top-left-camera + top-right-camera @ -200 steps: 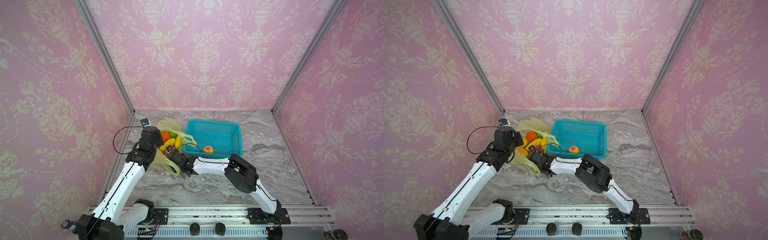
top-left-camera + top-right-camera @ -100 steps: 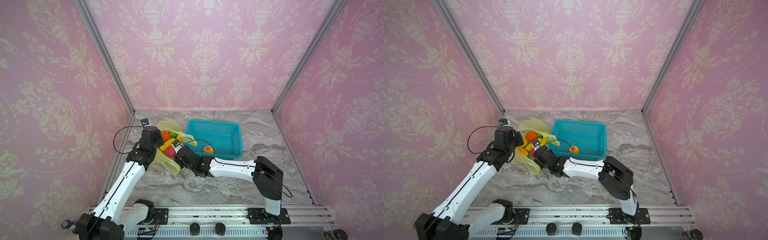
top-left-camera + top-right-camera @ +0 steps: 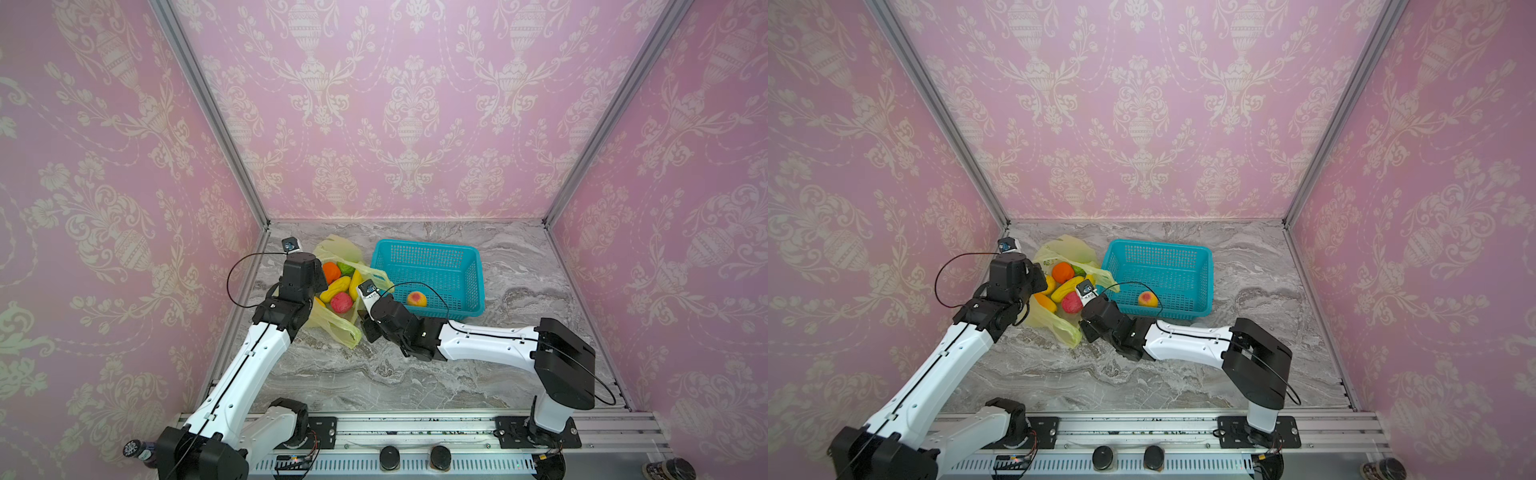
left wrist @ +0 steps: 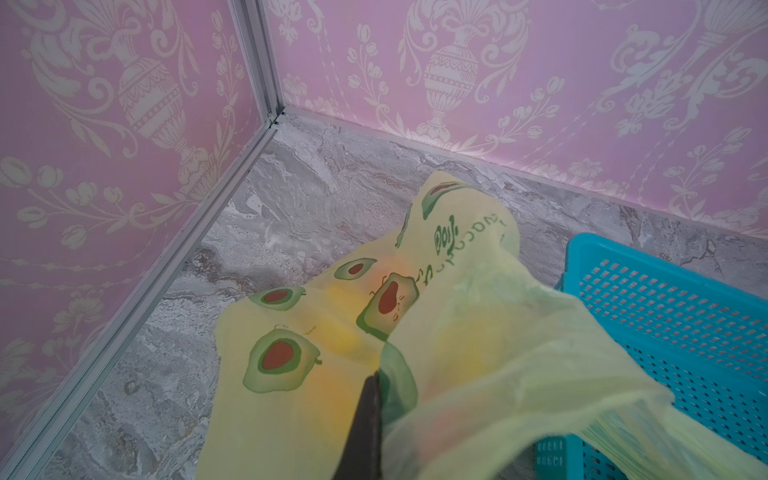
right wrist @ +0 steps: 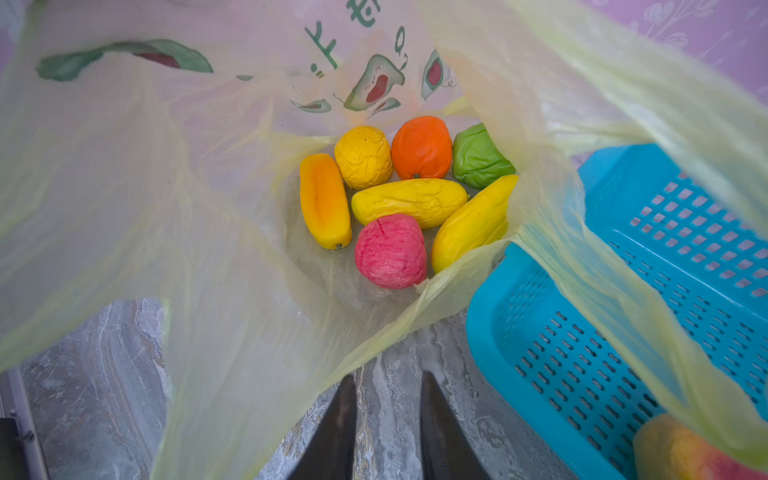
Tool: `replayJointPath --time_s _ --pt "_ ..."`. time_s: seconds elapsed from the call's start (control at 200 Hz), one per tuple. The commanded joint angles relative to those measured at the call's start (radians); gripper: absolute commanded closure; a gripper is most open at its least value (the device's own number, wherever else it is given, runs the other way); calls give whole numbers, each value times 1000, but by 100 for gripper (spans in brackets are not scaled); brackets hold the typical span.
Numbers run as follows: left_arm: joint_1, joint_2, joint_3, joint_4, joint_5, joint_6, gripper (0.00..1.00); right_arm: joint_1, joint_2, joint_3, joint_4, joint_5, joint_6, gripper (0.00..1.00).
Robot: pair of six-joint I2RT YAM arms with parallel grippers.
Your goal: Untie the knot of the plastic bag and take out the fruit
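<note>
The left gripper (image 4: pixel 374 384) is clenched on the plastic bag (image 3: pixel 332 324) at its 9 o'clock, keeping the mouth open. Seven fruit (image 5: pixel 409 201) lie inside. The right gripper (image 5: pixel 388 382), at the bag's 5 o'clock, is parted and empty. The teal basket (image 3: pixel 428 249) at 3 o'clock holds one peach (image 3: pixel 417 298).

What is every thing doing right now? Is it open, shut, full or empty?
plastic bag: mouth wide open.
bagged fruit: seven pieces, inside.
lone fruit: out, lying in the basket.
teal basket: upright, otherwise empty.
left gripper: shut on the bag's edge.
right gripper: open, empty.
</note>
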State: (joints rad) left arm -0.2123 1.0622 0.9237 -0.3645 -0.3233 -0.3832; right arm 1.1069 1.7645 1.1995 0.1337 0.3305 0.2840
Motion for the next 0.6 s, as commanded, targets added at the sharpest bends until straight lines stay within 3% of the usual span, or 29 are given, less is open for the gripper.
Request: replayJointPath --time_s 0.0,0.075,0.41,0.59 --pt "4 -2 -17 -17 -19 -12 100 5 21 13 26 12 -5 66" --pt "4 -6 -20 -18 -19 -11 100 5 91 76 7 16 -15 52" --pt "4 -15 -20 -17 -14 -11 100 -17 463 502 -191 64 -54 20" --pt "5 -19 -20 -17 -13 -8 100 -25 566 604 -243 33 -29 10"
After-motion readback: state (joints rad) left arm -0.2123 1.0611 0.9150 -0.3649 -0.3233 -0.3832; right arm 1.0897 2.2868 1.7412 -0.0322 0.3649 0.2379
